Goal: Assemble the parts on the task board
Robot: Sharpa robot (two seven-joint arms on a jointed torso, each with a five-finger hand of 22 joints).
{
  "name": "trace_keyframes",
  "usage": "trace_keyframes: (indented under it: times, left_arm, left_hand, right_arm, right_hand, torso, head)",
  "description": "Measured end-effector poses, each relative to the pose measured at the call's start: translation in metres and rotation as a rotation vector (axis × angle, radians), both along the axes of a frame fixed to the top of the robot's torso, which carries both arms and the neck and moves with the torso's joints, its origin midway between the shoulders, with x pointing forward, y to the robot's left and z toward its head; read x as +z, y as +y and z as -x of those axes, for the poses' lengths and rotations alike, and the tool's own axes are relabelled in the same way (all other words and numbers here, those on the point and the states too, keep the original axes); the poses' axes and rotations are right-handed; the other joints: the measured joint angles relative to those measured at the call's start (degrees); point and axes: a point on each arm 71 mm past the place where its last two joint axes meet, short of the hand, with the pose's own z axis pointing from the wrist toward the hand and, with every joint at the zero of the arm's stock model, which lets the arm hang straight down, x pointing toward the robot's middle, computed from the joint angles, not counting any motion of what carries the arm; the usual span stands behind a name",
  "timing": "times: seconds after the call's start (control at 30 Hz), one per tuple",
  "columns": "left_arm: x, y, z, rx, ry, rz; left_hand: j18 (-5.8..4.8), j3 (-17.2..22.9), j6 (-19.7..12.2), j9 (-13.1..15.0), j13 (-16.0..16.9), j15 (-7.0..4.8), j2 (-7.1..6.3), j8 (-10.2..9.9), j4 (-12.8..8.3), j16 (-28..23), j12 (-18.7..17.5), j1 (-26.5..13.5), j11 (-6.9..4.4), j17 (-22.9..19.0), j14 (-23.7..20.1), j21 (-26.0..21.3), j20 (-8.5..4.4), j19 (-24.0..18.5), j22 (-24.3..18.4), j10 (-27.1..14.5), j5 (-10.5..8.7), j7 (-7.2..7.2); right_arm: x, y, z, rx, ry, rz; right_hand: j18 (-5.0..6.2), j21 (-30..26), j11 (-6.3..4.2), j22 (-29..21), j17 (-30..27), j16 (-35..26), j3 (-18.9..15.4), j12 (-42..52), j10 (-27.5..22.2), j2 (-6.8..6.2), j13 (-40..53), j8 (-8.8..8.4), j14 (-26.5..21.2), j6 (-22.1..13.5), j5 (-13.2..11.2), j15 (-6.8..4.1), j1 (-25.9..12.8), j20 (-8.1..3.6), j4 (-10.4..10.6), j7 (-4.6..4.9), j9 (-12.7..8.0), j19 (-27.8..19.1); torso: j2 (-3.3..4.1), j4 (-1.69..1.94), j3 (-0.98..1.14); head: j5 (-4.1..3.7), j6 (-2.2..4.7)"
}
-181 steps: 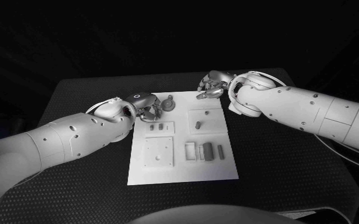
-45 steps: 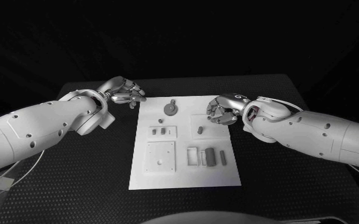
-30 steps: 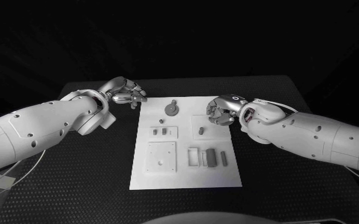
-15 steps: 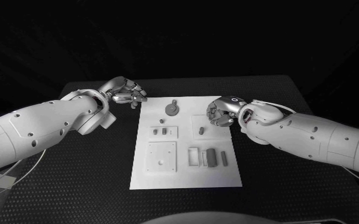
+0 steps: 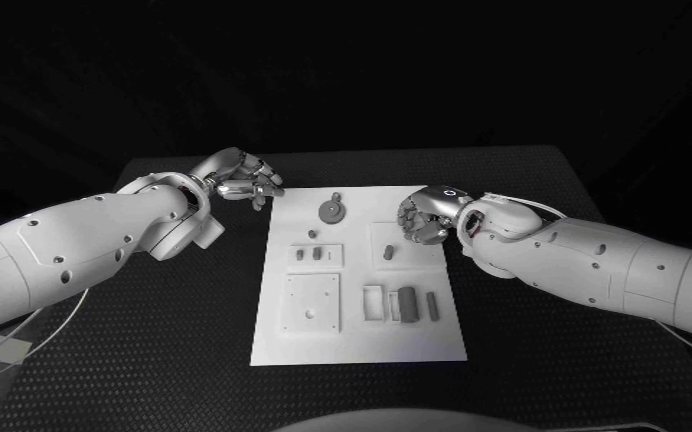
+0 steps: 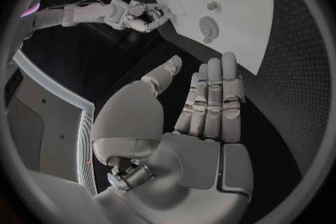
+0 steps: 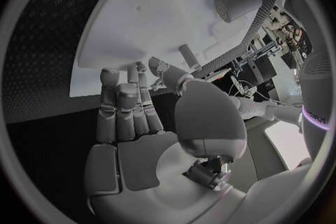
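Overhead, the white task board point(image 5: 358, 282) lies in the middle of the black table point(image 5: 548, 312) with small grey parts on it: a round disc with a tab point(image 5: 332, 211) near its far end, two small pegs point(image 5: 306, 250) on an oblong plate, a single peg point(image 5: 388, 250) on the neighbouring plate, a square plate point(image 5: 309, 302) and a row of bars point(image 5: 401, 303) near the front. The left hand point(image 5: 242, 183) hovers over the table just beside the board's far left corner, holding nothing, fingers loosely bent. The right hand point(image 5: 428, 216) sits over the board's right edge near the single peg, fingers curled downward; whether they grip anything cannot be told from here.

Next, the left wrist view shows the left hand point(image 6: 203, 117) flat and empty, its fingers point(image 6: 213, 92) straight and side by side, the board point(image 6: 217, 5) beyond them and the right hand point(image 6: 143, 14) at the board's edge.

Finally, the right wrist view shows the right hand point(image 7: 140, 123) with fingers point(image 7: 122, 106) extended toward the board point(image 7: 161, 17), fingertips at its edge beside a peg point(image 7: 187, 56), nothing in the palm.
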Motion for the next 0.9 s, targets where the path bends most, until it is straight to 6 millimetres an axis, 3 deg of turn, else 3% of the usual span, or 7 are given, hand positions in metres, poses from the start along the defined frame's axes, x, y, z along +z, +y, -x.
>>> trace_keyframes:
  times: [0.23, 0.53, 0.9]
  left_arm:
    - [-0.0001, 0.0002, 0.0002, 0.0, 0.002, 0.001]
    - [-0.0002, -0.0004, 0.0004, -0.002, 0.003, 0.002]
    - [-0.0003, -0.0003, 0.0006, -0.003, 0.005, 0.002]
  left_hand:
    - [-0.02, 0.0, -0.08, 0.0, 0.0, 0.0, 0.0, 0.0, 0.0, 0.0, 0.0, 0.0, -0.01, 0.05, 0.0, -0.19, 0.0, 0.0, -0.05, 0.0, 0.0, -0.08]
    - [-0.02, 0.0, -0.09, 0.0, 0.0, 0.0, 0.22, 0.0, 0.0, 0.0, 0.0, -0.22, -0.01, 0.12, 0.0, -0.23, 0.01, -0.01, -0.04, 0.01, 0.0, -0.09]
    - [-0.03, 0.0, -0.13, -0.01, -0.01, 0.0, 0.22, 0.0, 0.0, -0.22, 0.0, -0.22, -0.07, 0.24, 0.01, -0.34, 0.02, -0.01, -0.12, -0.03, 0.0, -0.12]
  right_arm:
    - [0.0, 0.0016, -0.0018, 0.0, 0.001, 0.007]
    - [0.0002, 0.003, -0.0026, 0.005, 0.0, 0.017]
    - [0.0007, 0.0045, -0.0026, 0.009, -0.008, 0.039]
  right_hand:
    - [0.0, -0.01, -0.08, 0.09, 0.19, -0.18, 0.0, -0.18, 0.32, 0.95, 0.1, 0.0, 0.11, 0.0, 0.0, 0.07, 0.3, 0.01, 0.0, 0.0, 0.0, 0.01]
    - [0.0, -0.01, -0.47, 0.48, 0.57, -0.2, 0.0, -0.43, 0.95, 3.59, 0.44, 0.5, 0.4, 1.48, 0.0, -0.01, -0.08, 0.1, 0.0, -0.61, 0.17, 0.09]
    - [0.0, -0.01, -0.83, 0.76, 0.87, -0.42, -0.03, -0.67, 2.28, 4.16, 1.05, 1.13, 0.59, 3.14, 0.0, -0.44, -0.24, -0.24, -0.37, -1.37, 0.36, 0.4]
  torso:
    - [0.0, 0.04, -0.01]
    - [0.0, -0.01, -0.01]
    - [0.0, -0.03, 0.01]
  head:
    - [0.01, -0.03]
    - [-0.1, -0.17]
    - [-0.15, -0.31]
